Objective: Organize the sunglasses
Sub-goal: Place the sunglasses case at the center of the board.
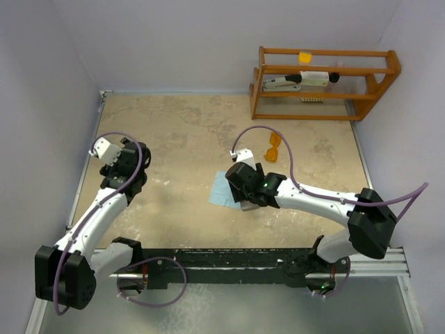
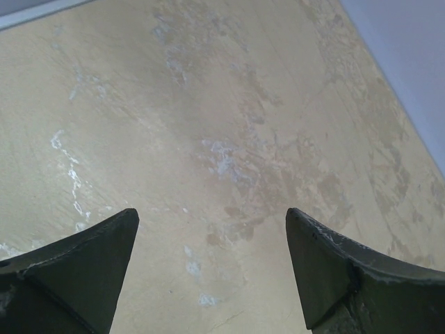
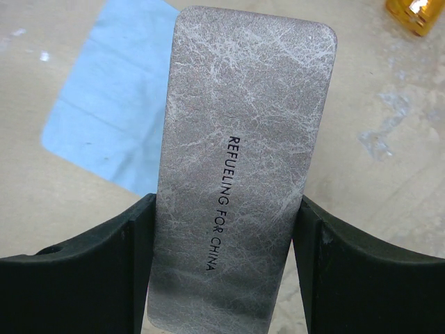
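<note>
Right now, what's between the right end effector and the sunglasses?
The right end effector is shut on the grey case; beyond it, bare table up to the sunglasses. Shows in right wrist view.

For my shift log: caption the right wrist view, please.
Right end effector grips the grey case marked REFUELING FOR CHINA, blue cloth behind, sunglasses at top right.
</note>
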Tool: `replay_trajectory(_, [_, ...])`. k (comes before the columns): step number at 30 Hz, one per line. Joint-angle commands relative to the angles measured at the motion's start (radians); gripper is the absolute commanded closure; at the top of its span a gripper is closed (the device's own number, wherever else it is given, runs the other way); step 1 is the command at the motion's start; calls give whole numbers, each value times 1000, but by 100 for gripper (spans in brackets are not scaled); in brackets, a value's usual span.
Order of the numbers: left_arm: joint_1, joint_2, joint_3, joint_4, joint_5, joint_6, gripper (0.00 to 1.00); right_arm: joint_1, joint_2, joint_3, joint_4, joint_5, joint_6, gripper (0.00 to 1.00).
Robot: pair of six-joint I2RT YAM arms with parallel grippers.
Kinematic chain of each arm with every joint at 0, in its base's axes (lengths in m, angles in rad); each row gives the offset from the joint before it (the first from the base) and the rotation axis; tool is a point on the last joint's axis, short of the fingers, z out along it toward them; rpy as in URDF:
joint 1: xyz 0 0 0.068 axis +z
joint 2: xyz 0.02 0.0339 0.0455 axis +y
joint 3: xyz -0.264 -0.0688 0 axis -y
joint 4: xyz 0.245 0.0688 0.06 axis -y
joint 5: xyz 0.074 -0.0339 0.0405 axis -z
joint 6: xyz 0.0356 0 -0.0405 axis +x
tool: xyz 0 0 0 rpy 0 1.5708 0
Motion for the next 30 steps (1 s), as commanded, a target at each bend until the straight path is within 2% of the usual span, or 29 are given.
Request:
replay_trajectory(1, [-116, 31, 9, 54, -103, -8, 16, -43, -36, -41, -39, 62, 19, 89])
replay_trajectory(10, [-308, 150, -8, 111, -174, -20, 16, -158, -87, -156, 18, 33, 35, 87])
replay_trajectory(20, [-357, 198, -15, 133, -190, -25, 16, -244, -85, -250, 129, -44, 29, 84])
replay_trajectory(22, [-362, 202, -15, 128, -193, -29, 16, -246, -69, -256, 139, -51, 35, 81])
replay_trajectory(26, [-367, 200, -17, 123, -204, -29, 16, -246, -46, -261, 142, -61, 43, 67])
replay_trajectory(28, [-368, 199, -17, 120, -208, -30, 16, -247, -42, -263, 143, -65, 45, 64])
replay_trajectory(29, [-368, 198, -17, 119, -208, -30, 16, -245, -42, -262, 140, -65, 45, 60])
replay_trajectory(30, [-368, 198, -17, 119, -210, -30, 16, -246, -42, -260, 135, -65, 49, 52])
